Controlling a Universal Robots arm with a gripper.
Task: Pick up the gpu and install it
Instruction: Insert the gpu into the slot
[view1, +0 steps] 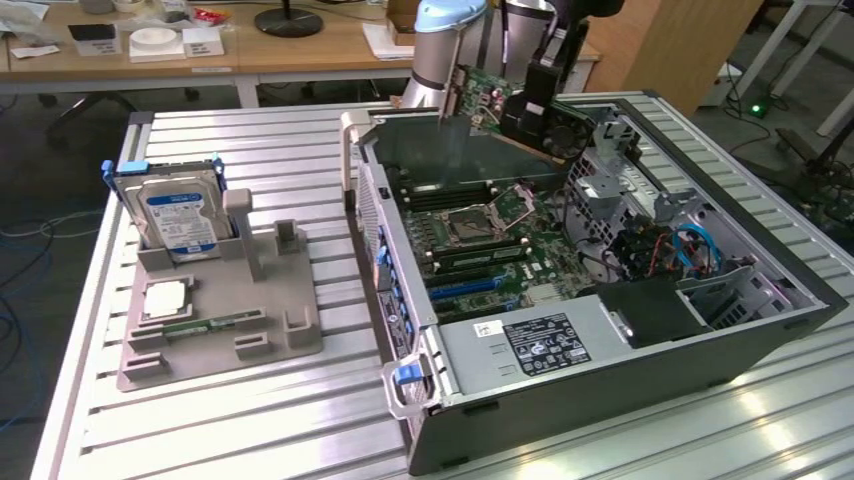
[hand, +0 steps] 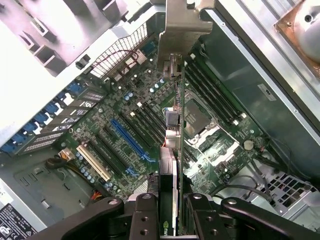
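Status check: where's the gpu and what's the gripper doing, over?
Gripper shut on gpu. Card edge-on above the motherboard in the open case, not seated. Nothing visible between card and slots.

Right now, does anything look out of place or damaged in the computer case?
Nothing stands out. The gpu is clamped in the gripper above the motherboard of the open computer case, not yet seated. No damage or spills show.
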